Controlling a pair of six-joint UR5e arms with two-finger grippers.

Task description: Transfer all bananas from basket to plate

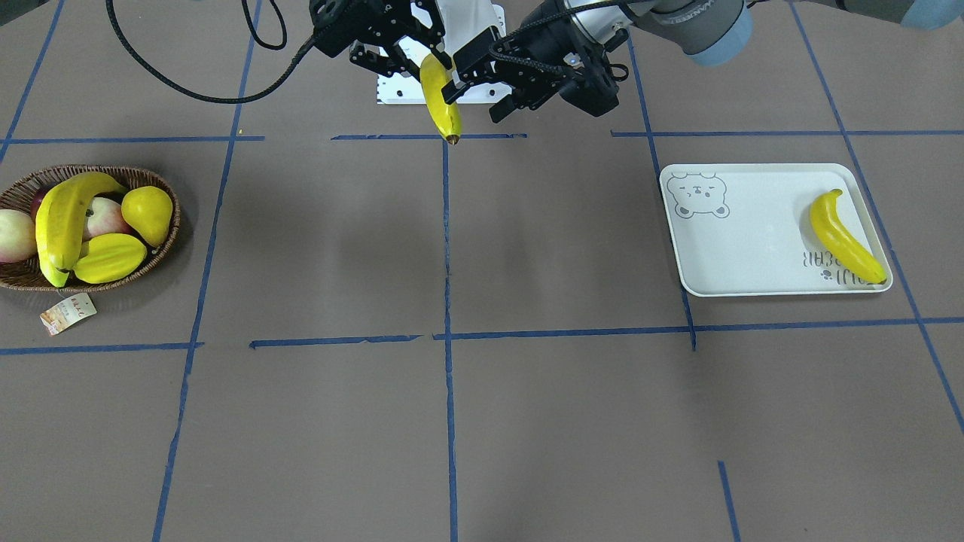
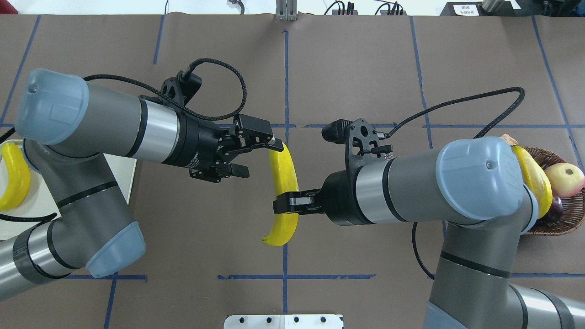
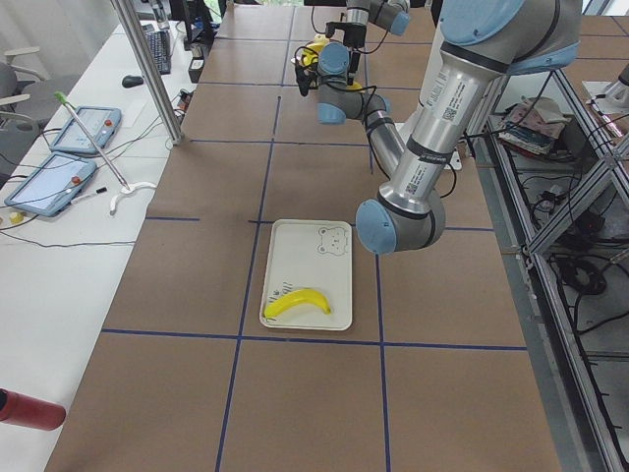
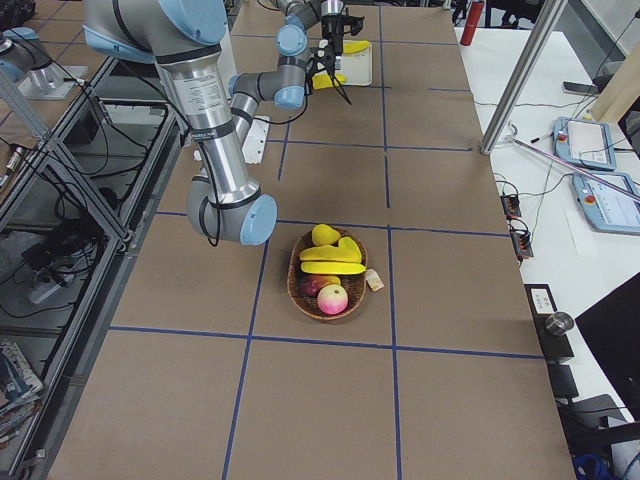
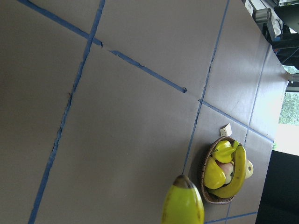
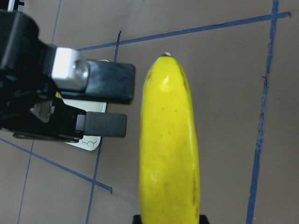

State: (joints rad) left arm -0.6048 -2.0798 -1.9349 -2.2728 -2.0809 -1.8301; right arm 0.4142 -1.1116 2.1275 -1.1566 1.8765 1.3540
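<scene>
My right gripper (image 2: 288,203) is shut on a yellow banana (image 2: 284,183) and holds it in the air over the table's middle; it also shows in the front view (image 1: 440,98) and the right wrist view (image 6: 170,144). My left gripper (image 2: 259,159) is open, its fingers (image 6: 112,81) just beside the banana's far end, not around it. The wicker basket (image 1: 162,241) holds two bananas (image 1: 64,222). The white plate (image 1: 753,241) holds another banana (image 1: 843,237).
In the basket also lie a yellow pear (image 1: 148,213), a yellow starfruit (image 1: 109,256) and peaches (image 1: 15,235). A paper tag (image 1: 68,313) lies beside it. Blue tape lines cross the brown table. A white mount plate (image 2: 283,321) sits at the robot's base.
</scene>
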